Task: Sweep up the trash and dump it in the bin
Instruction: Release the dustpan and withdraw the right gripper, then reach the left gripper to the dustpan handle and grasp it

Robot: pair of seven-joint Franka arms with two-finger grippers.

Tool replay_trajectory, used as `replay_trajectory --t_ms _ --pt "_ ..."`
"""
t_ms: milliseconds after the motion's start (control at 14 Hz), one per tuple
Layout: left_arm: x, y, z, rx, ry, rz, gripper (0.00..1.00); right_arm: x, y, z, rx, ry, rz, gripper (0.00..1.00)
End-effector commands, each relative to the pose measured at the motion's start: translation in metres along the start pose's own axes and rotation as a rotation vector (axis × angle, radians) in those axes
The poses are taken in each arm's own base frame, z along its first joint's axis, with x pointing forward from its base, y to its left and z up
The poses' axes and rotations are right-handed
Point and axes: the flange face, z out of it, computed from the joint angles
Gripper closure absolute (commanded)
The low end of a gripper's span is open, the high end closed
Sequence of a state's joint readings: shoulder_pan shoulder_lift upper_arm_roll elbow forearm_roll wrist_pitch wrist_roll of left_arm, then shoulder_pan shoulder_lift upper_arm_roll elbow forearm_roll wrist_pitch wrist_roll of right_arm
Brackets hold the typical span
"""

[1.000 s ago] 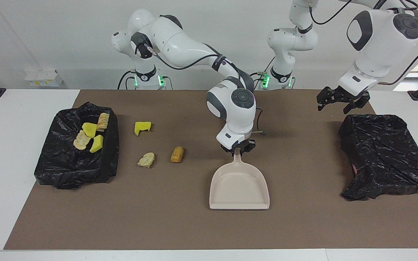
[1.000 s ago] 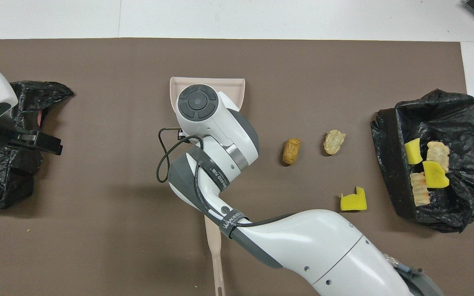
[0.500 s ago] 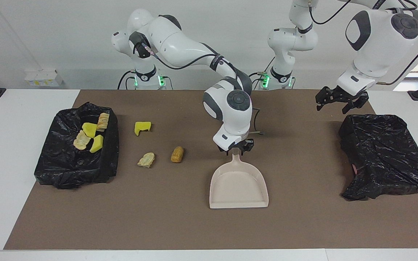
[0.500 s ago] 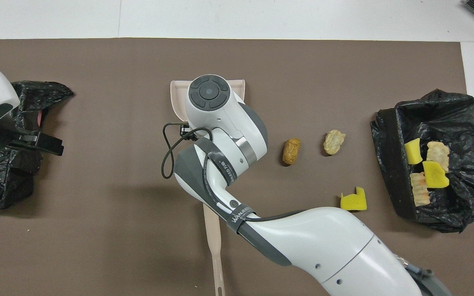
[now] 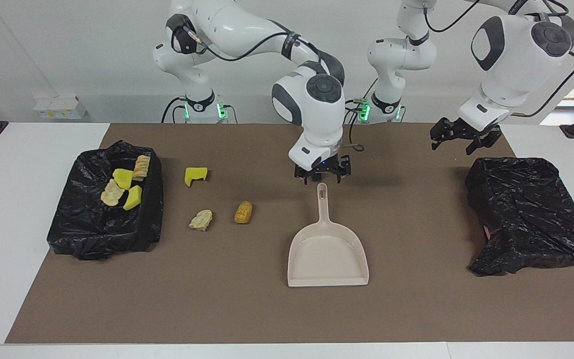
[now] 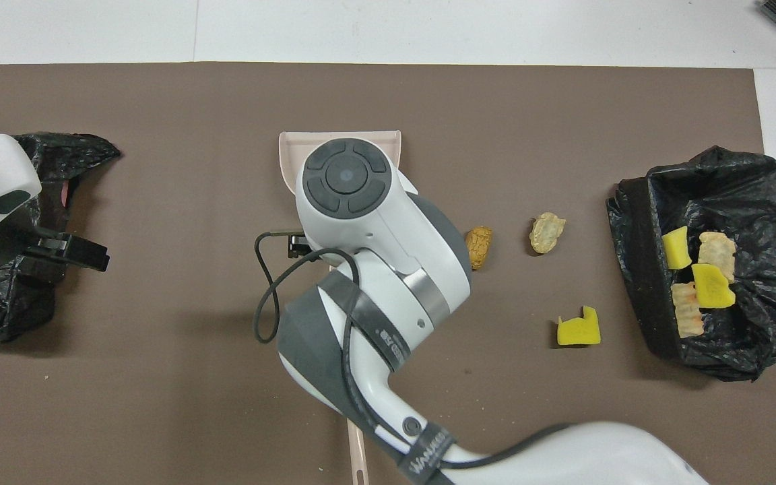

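The pale pink dustpan (image 5: 327, 252) lies flat mid-mat, its handle (image 5: 321, 199) pointing toward the robots. In the overhead view only its rim (image 6: 341, 138) and handle end (image 6: 358, 455) show past the right arm. My right gripper (image 5: 322, 179) hangs open just above the handle's end, holding nothing. Loose trash lies between dustpan and bin: a yellow wedge (image 5: 196, 175), a beige chunk (image 5: 201, 219) and an orange-brown piece (image 5: 243, 212). The black-lined bin (image 5: 92, 229) at the right arm's end holds several yellow and beige lumps (image 6: 711, 286). My left gripper (image 5: 459, 144) waits open in the air.
A crumpled black bag (image 5: 526, 214) lies at the left arm's end of the brown mat (image 5: 416, 309), just under the left gripper. White table shows around the mat's edges.
My right gripper has opened, let go of the dustpan handle and risen, drawing back toward the robots. The dustpan stays on the mat. The left gripper has drifted slightly.
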State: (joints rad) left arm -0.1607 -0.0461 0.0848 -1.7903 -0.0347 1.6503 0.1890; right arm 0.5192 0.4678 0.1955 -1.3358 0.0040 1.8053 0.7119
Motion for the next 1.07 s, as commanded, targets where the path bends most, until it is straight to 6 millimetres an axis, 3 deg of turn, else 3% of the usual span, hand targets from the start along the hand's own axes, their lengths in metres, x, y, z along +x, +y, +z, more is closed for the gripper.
replay_trajectory --t_ms 0,71,214,286,429,571,786,1000 --pt "-0.002 0.024 0.002 0.024 0.040 0.083 0.00 -0.076 0.020 -0.010 -0.007 -0.058 -0.027 0.00" --pt "0.000 0.026 0.009 0.022 0.053 0.120 0.00 -0.099 0.015 -0.006 -0.020 -0.071 -0.047 0.00" --pt "0.007 0.055 0.016 0.035 0.104 0.204 0.00 -0.132 0.023 0.010 -0.035 -0.105 -0.053 0.00" --pt "0.011 0.059 0.019 0.037 0.113 0.211 0.00 -0.150 0.023 0.017 -0.015 -0.129 -0.054 0.00" --pt "0.028 0.071 0.035 0.027 0.153 0.226 0.00 -0.172 0.036 0.031 0.005 -0.150 -0.058 0.00" --pt "0.047 0.081 0.047 0.013 0.200 0.230 0.00 -0.200 0.030 0.049 -0.003 -0.162 -0.110 0.00" --pt "0.063 0.114 0.065 -0.006 0.226 0.250 0.00 -0.223 0.028 0.088 -0.017 -0.160 -0.131 0.06" --pt "0.086 0.152 0.106 -0.024 0.234 0.154 0.00 -0.240 0.029 0.122 -0.016 -0.143 -0.140 0.14"
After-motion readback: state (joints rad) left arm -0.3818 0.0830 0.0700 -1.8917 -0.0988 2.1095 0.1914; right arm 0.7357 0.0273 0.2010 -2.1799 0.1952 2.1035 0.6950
